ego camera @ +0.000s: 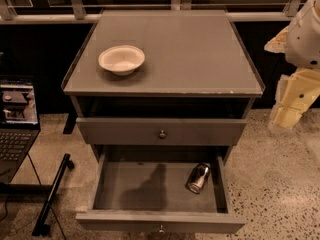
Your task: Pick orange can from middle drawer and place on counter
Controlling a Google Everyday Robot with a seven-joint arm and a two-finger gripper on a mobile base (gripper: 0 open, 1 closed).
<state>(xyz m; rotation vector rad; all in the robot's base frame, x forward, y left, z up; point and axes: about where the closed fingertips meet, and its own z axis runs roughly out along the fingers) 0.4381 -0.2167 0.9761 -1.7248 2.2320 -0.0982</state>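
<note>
The orange can [198, 178] lies on its side in the right part of the open middle drawer [150, 220], with a shiny end towards me. The drawer is pulled well out at the bottom of the view. The grey counter [190, 49] tops the cabinet above it. My gripper [282, 121] hangs at the right edge of the view, outside the cabinet, higher than the upper drawer. It is well to the right of the can and above it, and touches nothing.
A white bowl [121, 59] sits on the left part of the counter. The upper knobbed drawer [125, 130] is closed. An open laptop [17, 114] stands at the left, and a black bar [52, 194] lies on the floor. A railing runs behind the cabinet.
</note>
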